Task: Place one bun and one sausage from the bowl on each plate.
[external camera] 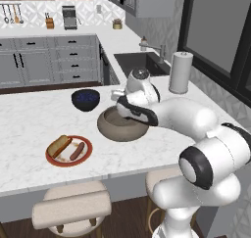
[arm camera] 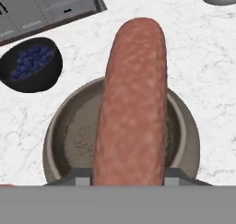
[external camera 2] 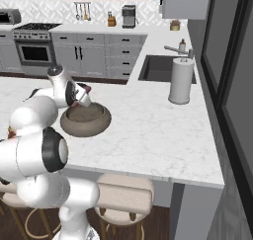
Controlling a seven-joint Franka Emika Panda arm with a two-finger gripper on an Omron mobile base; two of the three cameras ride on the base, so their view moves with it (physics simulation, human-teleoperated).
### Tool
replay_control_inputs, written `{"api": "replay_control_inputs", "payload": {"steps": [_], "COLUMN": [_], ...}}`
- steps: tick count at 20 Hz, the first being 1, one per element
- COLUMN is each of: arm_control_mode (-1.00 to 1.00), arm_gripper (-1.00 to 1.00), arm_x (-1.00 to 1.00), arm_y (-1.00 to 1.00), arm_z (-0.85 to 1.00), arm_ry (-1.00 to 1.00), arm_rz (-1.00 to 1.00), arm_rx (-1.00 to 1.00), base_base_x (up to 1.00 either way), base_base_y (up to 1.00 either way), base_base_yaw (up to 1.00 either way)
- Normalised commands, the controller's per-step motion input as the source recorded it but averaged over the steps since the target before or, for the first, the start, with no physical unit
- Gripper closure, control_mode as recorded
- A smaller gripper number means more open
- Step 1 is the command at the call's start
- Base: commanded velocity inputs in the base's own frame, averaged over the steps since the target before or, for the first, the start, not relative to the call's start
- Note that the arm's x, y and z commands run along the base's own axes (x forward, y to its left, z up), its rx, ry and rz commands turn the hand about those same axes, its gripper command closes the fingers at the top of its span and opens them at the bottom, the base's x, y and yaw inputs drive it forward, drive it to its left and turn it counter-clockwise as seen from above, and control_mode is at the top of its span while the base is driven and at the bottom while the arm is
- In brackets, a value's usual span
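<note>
We have the sausage clamped in the jaws, which are closed on its near end, so in the hand view it stands long and reddish straight out from the gripper above the grey-brown bowl. The bowl's floor looks bare around it, though the sausage hides the middle. On the marble desk the red-rimmed plate already carries a bun and a second sausage, so we judge this one belongs on the white plate, which we cannot find here. To do the step well we should lift straight clear of the bowl's rim before swinging, keep the sausage level so it cannot pivot in the grip, and steer wide of the dark bowl of blueberries beside it. The arm reaches forward from the base, elbow bent, wrist turned down over the bowl with the hand just above its rim.
</note>
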Motion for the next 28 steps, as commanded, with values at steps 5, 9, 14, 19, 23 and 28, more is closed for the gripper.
{"api": "replay_control_inputs", "payload": {"steps": [5,9,14,19,23,28], "arm_control_mode": [-1.0,-1.0,1.0,1.0,1.0,1.0], "arm_gripper": [1.0,1.0,1.0,1.0,1.0,1.0], "arm_x": [-1.0,-1.0,0.0,0.0,0.0,0.0], "arm_y": [-0.15,-0.1,0.0,0.0,0.0,0.0], "arm_z": [1.0,0.78,0.0,0.0,0.0,0.0], "arm_ry": [0.08,0.09,0.0,0.0,0.0,0.0], "arm_rz": [0.0,0.0,0.0,0.0,0.0,0.0], "arm_rx": [0.14,0.1,0.0,0.0,0.0,0.0], "base_base_x": [0.0,0.0,-1.0,-0.92,-0.12,0.05], "base_base_y": [0.0,0.0,0.21,0.98,1.0,1.0], "base_base_yaw": [0.0,0.0,0.0,0.0,0.0,0.0]}}
